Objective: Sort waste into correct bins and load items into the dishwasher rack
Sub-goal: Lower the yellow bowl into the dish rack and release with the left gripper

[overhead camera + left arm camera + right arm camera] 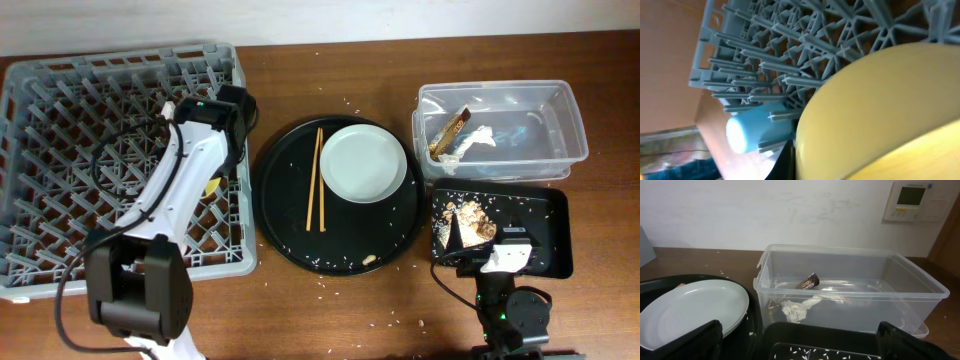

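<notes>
Brown wooden tabletop is carrying every item, with white rice grains lying scattered on it.

Overhead view:
- The dishwasher rack is sitting at the left.
- The left arm is reaching over the rack's right side. A sliver of the yellow bowl is showing beneath it.
- The round black tray is sitting at centre, holding the plate and, just beside the plate, the chopsticks.
- The clear tub is holding the wrapper and the tissue.
- The black rectangular tray is lying in front of the tub, with food scraps in its left part.
- The right arm is standing at the near edge.

Left wrist view:
- The bowl is filling the right half of the picture, over the rack pegs.
- The light-blue cup is standing among the pegs.
- Of the left gripper, only a dark edge is showing against the bowl (clamped or not: cannot tell).

Right wrist view:
- A white wall with a control panel is forming the background.
- The right gripper is hovering with its fingers spread wide apart, holding nothing, above the rectangular tray's near rim.
- The tub is sitting directly ahead, with the plate at left.
</notes>
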`<move>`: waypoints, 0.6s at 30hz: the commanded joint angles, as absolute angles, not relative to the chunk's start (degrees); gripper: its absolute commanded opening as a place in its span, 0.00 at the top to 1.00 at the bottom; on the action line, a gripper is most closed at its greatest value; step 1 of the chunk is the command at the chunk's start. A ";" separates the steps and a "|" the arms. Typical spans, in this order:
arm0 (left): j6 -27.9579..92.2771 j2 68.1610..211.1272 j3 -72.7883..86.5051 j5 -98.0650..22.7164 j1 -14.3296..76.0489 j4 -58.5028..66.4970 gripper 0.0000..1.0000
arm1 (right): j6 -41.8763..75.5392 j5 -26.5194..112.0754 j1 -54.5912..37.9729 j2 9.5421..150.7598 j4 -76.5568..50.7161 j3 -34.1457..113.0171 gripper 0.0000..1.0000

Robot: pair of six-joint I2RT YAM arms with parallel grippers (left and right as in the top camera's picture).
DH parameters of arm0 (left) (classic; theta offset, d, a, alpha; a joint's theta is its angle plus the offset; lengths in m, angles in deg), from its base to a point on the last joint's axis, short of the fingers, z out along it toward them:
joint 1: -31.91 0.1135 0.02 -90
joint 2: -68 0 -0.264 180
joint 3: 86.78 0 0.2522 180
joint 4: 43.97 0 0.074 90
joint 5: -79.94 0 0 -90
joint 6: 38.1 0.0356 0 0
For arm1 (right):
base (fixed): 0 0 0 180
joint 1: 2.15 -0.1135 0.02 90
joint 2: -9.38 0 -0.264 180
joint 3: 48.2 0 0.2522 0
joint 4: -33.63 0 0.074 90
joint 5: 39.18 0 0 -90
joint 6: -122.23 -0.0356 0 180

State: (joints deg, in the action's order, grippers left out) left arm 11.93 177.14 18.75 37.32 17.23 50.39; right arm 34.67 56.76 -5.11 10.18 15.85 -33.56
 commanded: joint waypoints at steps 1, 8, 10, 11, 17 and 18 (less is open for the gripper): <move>9.61 178.87 22.35 44.27 16.40 55.63 1.00 | 34.80 56.60 -4.69 9.80 15.81 -34.12 0.02; 4.54 178.89 22.20 48.31 15.46 60.03 1.00 | 34.80 56.60 -4.69 9.80 15.81 -34.12 0.02; 4.57 179.00 18.88 47.63 14.72 54.93 1.00 | 34.80 56.60 -4.69 9.80 15.81 -34.12 0.02; 4.54 180.51 17.31 47.85 13.39 54.74 1.00 | 34.80 56.60 -4.69 9.78 15.81 -34.12 0.02; 4.54 181.69 15.36 52.70 13.04 57.84 1.00 | 34.80 56.60 -4.69 9.80 15.81 -34.12 0.01; 4.54 181.66 15.36 53.21 13.04 57.91 1.00 | 34.80 56.60 -4.69 9.80 15.81 -34.12 0.02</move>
State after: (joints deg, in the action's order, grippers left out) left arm 5.33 180.20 16.32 50.89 12.88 57.40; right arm 34.64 56.76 -5.11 10.18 15.85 -33.56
